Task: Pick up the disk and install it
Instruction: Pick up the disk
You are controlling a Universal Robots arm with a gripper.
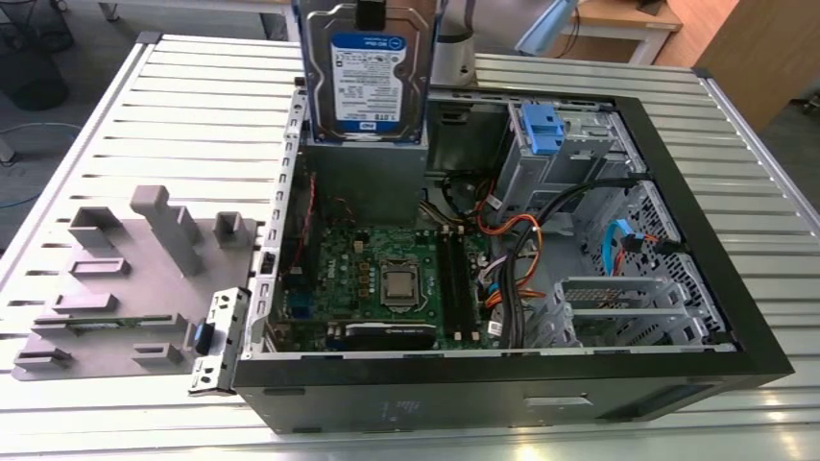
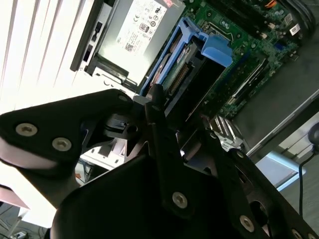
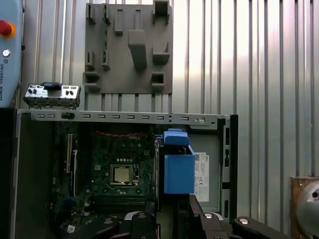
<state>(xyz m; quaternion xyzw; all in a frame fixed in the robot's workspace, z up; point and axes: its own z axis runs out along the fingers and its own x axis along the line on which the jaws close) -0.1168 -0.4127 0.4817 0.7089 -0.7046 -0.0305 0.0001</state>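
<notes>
The black gripper (image 1: 369, 12) is clamped on the top edge of the silver-grey metal hard disk (image 1: 369, 84) with a blue-and-white label and blue plastic rails, which hangs upright beneath it, just above the grey power-supply box (image 1: 363, 173) inside the open black computer case (image 1: 717, 279)

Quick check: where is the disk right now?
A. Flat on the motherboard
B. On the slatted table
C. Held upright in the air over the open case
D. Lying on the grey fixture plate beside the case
C: in the exterior view the disk hangs upright from the gripper above the open computer case, not touching the grey fixture plate.
</notes>
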